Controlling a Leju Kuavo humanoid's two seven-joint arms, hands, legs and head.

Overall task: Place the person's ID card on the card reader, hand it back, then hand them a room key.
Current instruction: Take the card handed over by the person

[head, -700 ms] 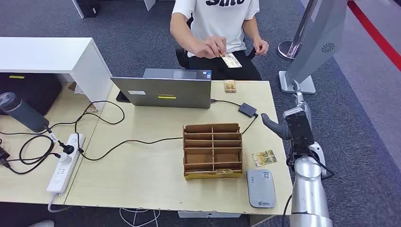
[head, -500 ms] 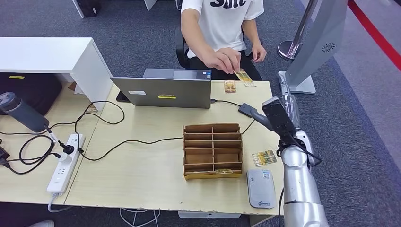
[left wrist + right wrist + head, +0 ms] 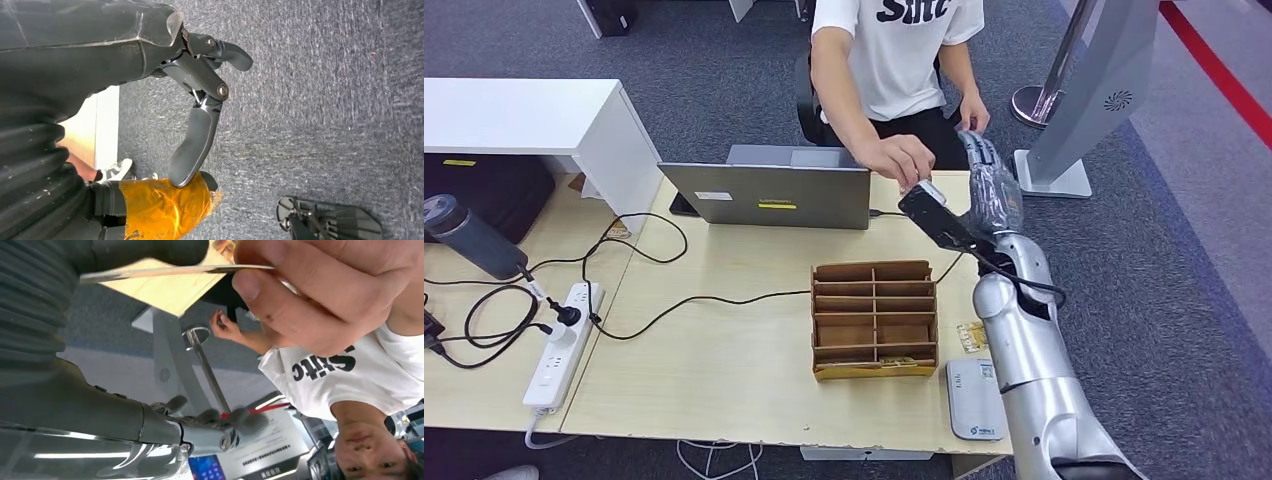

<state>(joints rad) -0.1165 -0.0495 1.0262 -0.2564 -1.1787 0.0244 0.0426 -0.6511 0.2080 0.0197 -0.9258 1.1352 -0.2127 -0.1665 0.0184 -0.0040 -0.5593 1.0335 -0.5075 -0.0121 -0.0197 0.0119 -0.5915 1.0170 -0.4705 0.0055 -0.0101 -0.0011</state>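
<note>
A: Where's the ID card?
B: Seen edge-on in the right wrist view, pinched in the person's hand at one end; the other end runs under the robot's thick thumb. Head view puts the person's hand at the table's far edge, right of the laptop.
A: Right hand pose?
B: Arm stretched fwd over the table's far right corner, hand raised next to the person's hand. Fingers look extended; can't tell if it's actually grasping the card.
A: Left hand?
B: Hanging over grey carpet, fingers curled, one fingertip touching the orange-taped thumb, nothing in them.
A: Other stuff?
B: Card reader at the near right corner, wooden organizer just left of it, one card lying beside the organizer.
</note>
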